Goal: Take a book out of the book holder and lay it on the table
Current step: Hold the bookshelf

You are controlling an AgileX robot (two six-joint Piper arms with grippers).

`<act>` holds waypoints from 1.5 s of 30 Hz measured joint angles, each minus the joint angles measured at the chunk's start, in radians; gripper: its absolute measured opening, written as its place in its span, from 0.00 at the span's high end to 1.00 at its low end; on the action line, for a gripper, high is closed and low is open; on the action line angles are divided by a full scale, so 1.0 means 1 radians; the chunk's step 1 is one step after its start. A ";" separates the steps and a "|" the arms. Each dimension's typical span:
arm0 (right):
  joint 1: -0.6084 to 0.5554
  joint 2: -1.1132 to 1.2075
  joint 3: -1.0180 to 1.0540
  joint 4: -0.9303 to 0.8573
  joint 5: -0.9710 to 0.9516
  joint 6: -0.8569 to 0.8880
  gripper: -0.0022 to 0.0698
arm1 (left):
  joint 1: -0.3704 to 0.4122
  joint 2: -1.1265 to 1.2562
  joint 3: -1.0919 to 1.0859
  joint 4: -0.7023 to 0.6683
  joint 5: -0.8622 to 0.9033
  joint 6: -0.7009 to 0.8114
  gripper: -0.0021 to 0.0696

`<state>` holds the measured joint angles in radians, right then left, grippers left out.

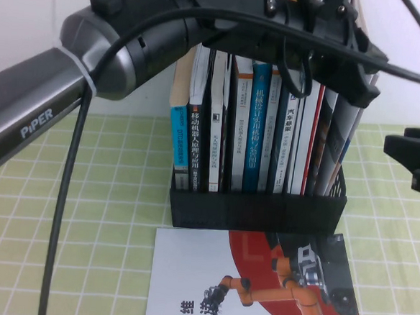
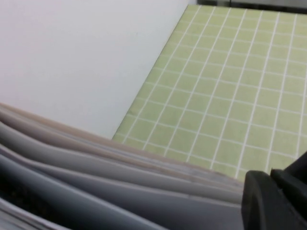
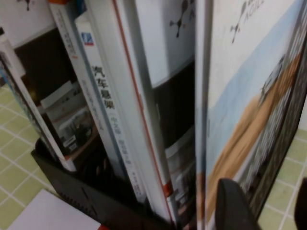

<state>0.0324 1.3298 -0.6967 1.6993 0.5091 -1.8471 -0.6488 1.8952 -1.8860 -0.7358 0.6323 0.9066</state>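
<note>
The left gripper [image 1: 349, 77] hangs over the top edges at the 3 o'clock end of the tall black plastic book holder [image 1: 257, 211]; its jaws are closed. The right gripper [image 1: 404, 162], jaws spread, waits at 3 o'clock of the holder, above the green gridded table [image 1: 123, 166]. The thin pale book with a tan stripe [image 3: 240, 110] stands in the end slot. It is judged light, floppy and slick, and is best pinched at its top edge near the spine.
</note>
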 joint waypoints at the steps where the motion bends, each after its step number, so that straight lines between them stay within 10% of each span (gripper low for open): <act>1: 0.000 0.013 -0.017 0.000 0.000 -0.002 0.58 | 0.000 0.002 -0.001 0.027 0.000 -0.012 0.97; 45: 0.000 0.146 -0.230 0.003 0.154 -0.022 0.58 | 0.000 0.004 -0.027 0.213 -0.022 -0.158 0.97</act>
<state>0.0324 1.4754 -0.9265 1.7024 0.6629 -1.8691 -0.6488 1.8990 -1.9128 -0.5225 0.6104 0.7484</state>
